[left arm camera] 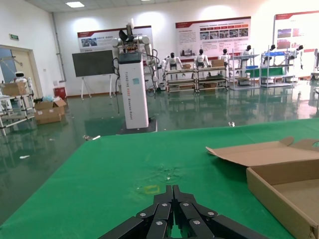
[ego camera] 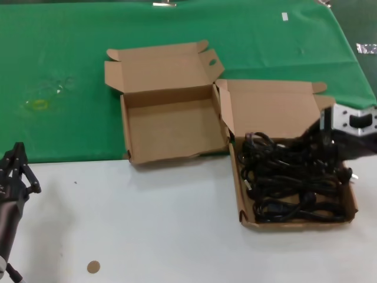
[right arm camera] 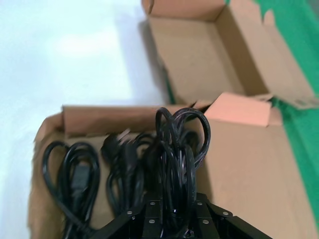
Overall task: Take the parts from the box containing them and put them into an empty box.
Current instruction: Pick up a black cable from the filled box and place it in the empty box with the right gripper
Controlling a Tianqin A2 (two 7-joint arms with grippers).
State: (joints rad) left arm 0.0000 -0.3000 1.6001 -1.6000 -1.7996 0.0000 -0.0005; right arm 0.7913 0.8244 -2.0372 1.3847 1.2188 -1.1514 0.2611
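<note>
The left gripper (ego camera: 17, 162) is idling, fingers together, over the white table (ego camera: 147, 224). The right gripper (right arm camera: 174, 219) is clamping a cable bundle (right arm camera: 182, 144) over the full box (ego camera: 351, 200); the empty box (ego camera: 132, 141) is lying beside, on green cloth (ego camera: 59, 71), a showroom hall behind.

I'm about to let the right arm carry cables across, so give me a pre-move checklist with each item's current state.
1. Right gripper shut on a bundle of cables: ok.
2. Bundle free of the cables left in the full box: cannot tell.
3. Empty box open, nothing inside: ok.
4. Lid of the empty box folded back, out of the way: ok.
5. Left gripper parked at the table's near left, away from both boxes: ok.
</note>
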